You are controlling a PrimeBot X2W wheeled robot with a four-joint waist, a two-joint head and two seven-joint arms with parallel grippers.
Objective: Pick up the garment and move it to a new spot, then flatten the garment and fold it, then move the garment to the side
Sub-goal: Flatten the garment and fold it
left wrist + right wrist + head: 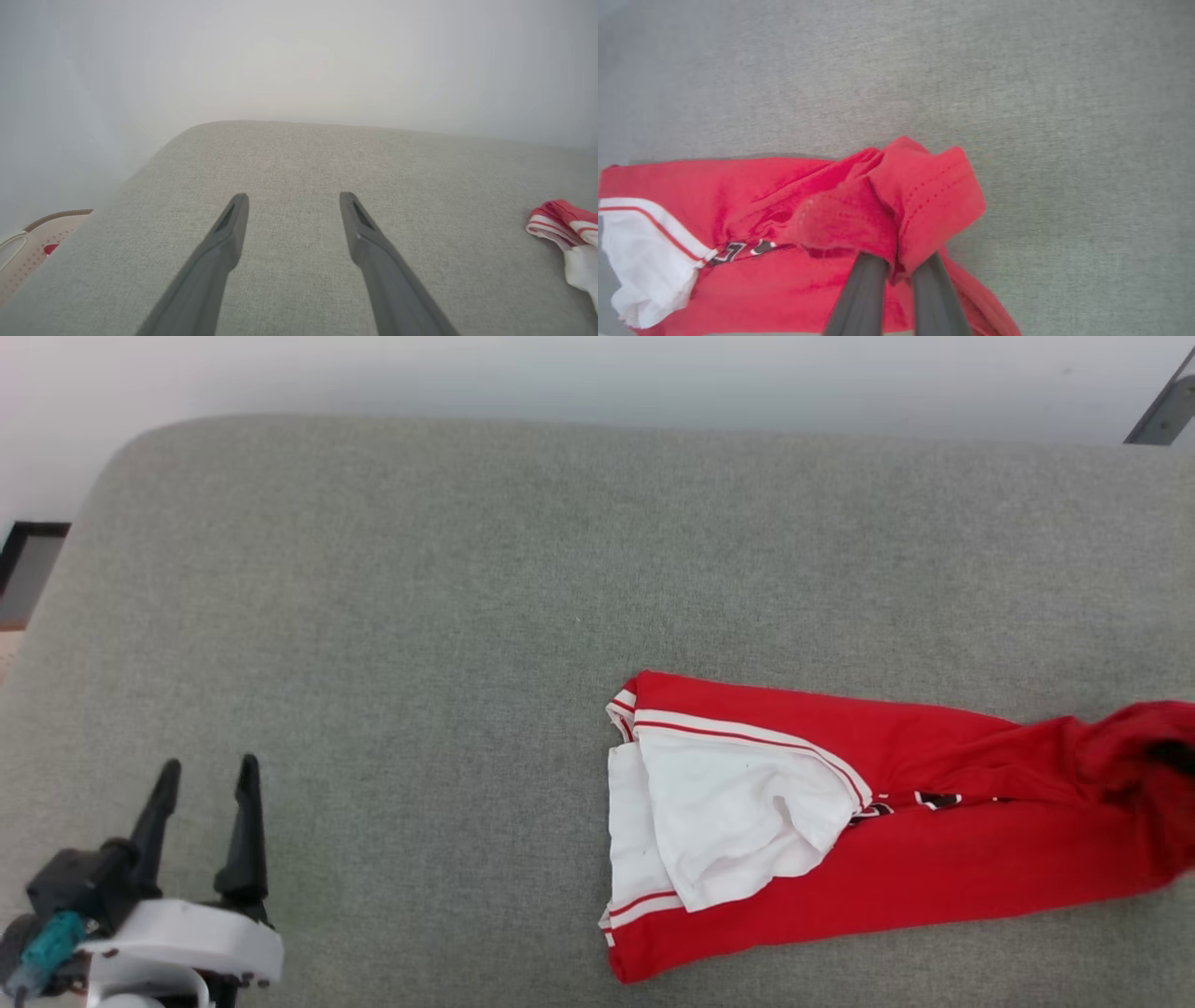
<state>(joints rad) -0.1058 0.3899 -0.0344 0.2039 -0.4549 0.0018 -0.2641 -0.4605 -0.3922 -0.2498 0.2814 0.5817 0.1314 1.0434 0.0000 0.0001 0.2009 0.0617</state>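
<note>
Right claw (896,270) pinched on a bunched hem fold of the garment (934,868), the rest trailing flat toward the spread, idle left claw (207,767) well apart; a one-point grip risks slipping or twisting the cloth when dragged.

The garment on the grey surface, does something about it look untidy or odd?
Yes. The garment lies as a narrow, uneven strip, not flat. Its white part is crumpled across the red body, and the end at the head view's right is bunched up, pinched in the shut right tool.
</note>
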